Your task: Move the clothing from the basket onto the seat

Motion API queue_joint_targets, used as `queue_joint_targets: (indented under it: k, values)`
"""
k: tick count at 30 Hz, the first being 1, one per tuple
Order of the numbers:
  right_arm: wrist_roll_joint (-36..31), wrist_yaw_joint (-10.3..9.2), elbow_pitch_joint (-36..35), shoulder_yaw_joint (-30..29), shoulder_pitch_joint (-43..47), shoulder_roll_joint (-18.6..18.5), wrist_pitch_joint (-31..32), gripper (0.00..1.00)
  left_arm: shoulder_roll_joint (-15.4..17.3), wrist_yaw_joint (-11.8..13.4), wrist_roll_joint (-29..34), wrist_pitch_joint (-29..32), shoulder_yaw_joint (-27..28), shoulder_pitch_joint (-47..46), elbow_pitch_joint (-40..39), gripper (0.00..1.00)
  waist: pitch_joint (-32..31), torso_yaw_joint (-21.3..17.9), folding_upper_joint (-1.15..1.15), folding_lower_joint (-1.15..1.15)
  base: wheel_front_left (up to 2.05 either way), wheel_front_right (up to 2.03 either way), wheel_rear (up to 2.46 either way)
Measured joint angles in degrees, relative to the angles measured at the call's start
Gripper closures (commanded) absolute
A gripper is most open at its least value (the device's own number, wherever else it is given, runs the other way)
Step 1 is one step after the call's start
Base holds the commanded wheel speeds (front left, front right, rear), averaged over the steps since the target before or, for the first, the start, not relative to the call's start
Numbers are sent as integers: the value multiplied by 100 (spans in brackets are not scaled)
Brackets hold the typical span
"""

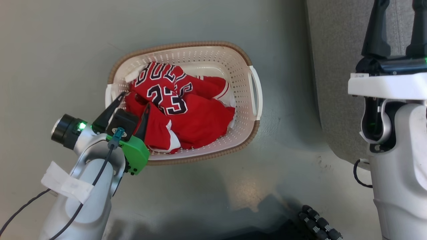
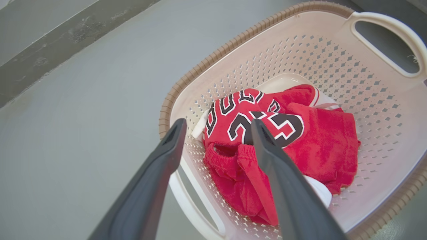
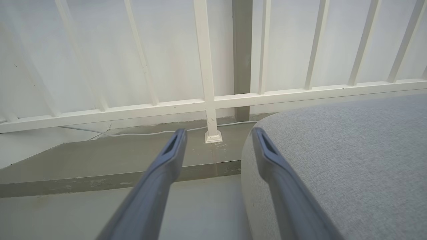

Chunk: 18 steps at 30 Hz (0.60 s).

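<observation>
Nearest the lens in the left wrist view, the left gripper [image 2: 218,122] is seen with its two dark fingers spread wide and nothing held between them. One finger is set over the near rim of the basket [image 1: 186,45] and the other over the clothing [image 1: 190,116]; whether cloth is touched cannot be told. The clothing is found bunched inside the basket, at the centre of the head view, on the grey floor [image 1: 66,50], with a red jersey [image 1: 161,88] draped over red shorts [image 1: 200,128]. The seat [image 1: 333,83] is shown at the upper right of the head view, well apart from the basket, and the right gripper [image 3: 219,131] is held beside its rounded edge, likewise spread wide and empty. Both garments are judged to be light, soft and limp, so they can be expected to sag and trail when lifted, and a snag on the perforated wall is possible. A raised fold is best pinched: the gathered waistband [image 2: 233,151] of the shorts, at the lower middle of the left wrist view, or the crest of the jersey looks suitable. On the jersey the number 23 can be read in black edged with white, and above it letters that appear to spell BULLS, partly folded under. A small label [image 1: 359,75] on the right wrist is too small to be read.
</observation>
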Motion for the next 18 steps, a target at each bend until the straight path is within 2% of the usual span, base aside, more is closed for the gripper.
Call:
queue_joint_targets:
  k: [18]
  values:
    - [90,4,35,78,-394,13,0,0,80,-220,209,274,-483,-393,793,0,466,-357,0,0,0,0,0]
